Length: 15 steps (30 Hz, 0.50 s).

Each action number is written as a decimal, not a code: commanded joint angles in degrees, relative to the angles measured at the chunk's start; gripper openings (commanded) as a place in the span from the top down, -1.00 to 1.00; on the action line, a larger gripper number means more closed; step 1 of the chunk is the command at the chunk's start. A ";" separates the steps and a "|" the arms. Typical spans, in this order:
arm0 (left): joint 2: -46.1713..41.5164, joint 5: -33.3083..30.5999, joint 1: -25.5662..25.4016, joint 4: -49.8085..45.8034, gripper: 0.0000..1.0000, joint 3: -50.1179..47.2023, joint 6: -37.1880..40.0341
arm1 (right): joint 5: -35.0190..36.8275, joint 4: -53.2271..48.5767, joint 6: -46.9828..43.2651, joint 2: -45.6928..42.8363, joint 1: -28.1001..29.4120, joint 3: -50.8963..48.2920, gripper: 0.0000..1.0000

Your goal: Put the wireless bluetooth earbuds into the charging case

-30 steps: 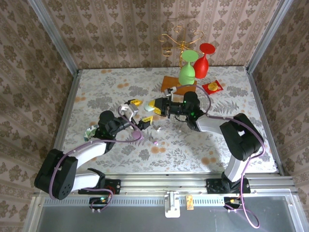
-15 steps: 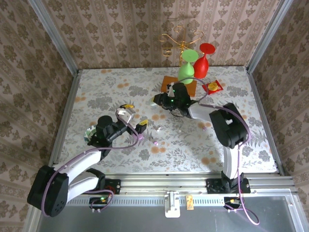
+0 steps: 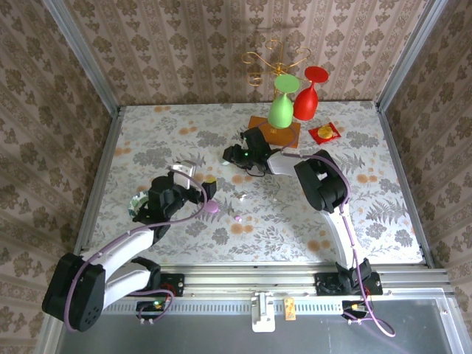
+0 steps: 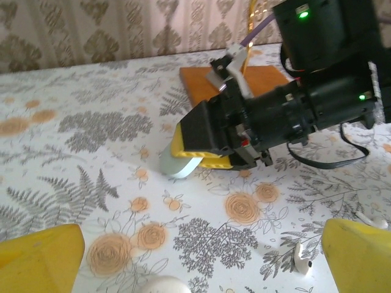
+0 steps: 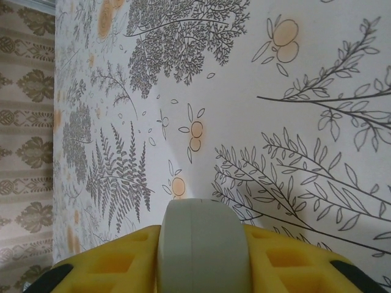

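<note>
Nearest the bases, the earbuds (image 3: 237, 219) lie loose on the flower-print table (image 3: 346, 221). They're tiny bits, one purplish and the others whitish, scattered just right of the left gripper (image 3: 198, 177). From the left wrist, a white earbud (image 4: 302, 257) shows a dark dot on its shell and lies flat on the print.

The left gripper's yellow fingertips (image 4: 40, 256) stand wide apart, spread over the table. A purple case (image 3: 212, 207) sits just on the near side of that gripper, apart from the earbuds.

Further out, the right gripper (image 3: 230, 156) has its yellow pads (image 5: 116, 262) clamped on a pale case (image 5: 201, 244). It's a smooth grey-green oval held low over the table, and I can't tell whether its lid is up.

Behind that comes an orange mat (image 3: 274, 133), with a green glass (image 3: 282, 110) and a red glass (image 3: 308, 99) by a gold rack (image 3: 276, 59). A red packet (image 3: 324, 133) lies to the right. Patterned wallpaper (image 3: 184, 44) closes off the back.
</note>
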 commanded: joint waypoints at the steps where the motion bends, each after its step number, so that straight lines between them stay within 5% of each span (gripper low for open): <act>1: -0.88 -4.83 0.35 -2.22 -1.00 0.23 -5.12 | 3.35 -3.71 -3.18 -1.13 -0.03 0.73 0.21; 7: -3.40 -7.43 0.18 -5.83 -1.00 1.13 -7.24 | 4.68 -4.64 -5.51 -4.25 0.16 -1.91 -0.30; 15: -5.16 -12.05 -0.74 -9.95 -1.00 1.34 -8.40 | 9.85 -9.92 -14.24 -13.15 3.40 -8.31 -0.66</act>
